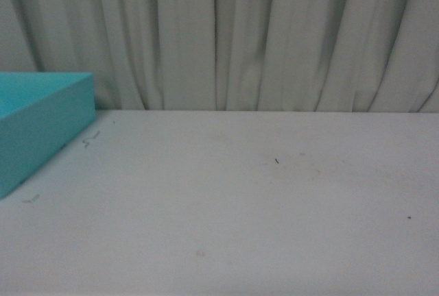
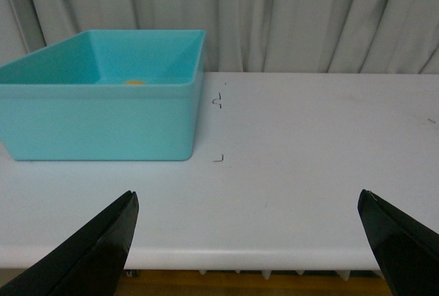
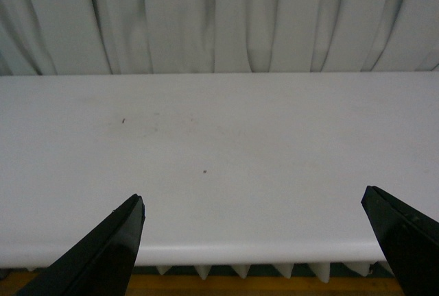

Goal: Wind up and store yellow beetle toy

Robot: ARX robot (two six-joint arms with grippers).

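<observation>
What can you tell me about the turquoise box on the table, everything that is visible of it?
The turquoise box is an open-topped rectangular bin, plastic by its look, with smooth, slightly sloping walls and rounded corners. It stands upright on the white table, at the robot's left and close to the curtain. A small yellow-orange patch shows just over the rim inside; what it is cannot be told. Neither gripper touches the box.
</observation>
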